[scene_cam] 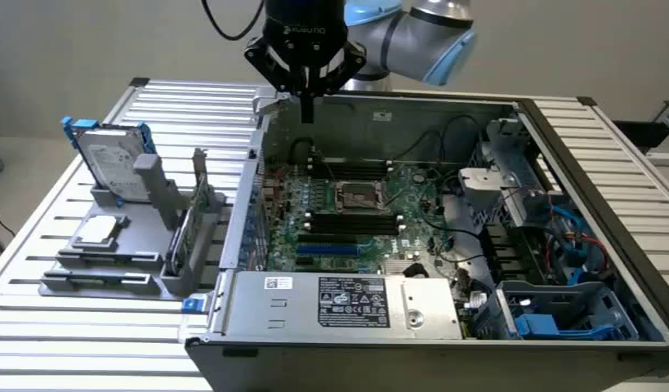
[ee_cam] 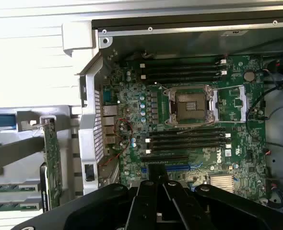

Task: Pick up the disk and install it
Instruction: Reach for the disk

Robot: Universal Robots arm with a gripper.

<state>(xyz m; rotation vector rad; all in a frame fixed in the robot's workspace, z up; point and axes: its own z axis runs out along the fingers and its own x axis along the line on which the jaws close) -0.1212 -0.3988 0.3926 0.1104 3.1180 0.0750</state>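
Silver box: the stickered silver box [scene_cam: 345,304] sits at the near edge of the open computer case [scene_cam: 421,114], well apart from the claw.
Claw: the claw [scene_cam: 307,114] hangs over the case's far wall, fingers clenched together on nothing.
Circuit board: the green circuit board [scene_cam: 350,237] lies below the claw, with a square socket [scene_cam: 354,194] at its middle.
Disk: the disk [scene_cam: 111,167] stands upright in a grey rack [scene_cam: 116,261] outside the case, well apart from the claw toward the exterior view's left.
Table: a slatted table [scene_cam: 51,351] carries the rack and the case.
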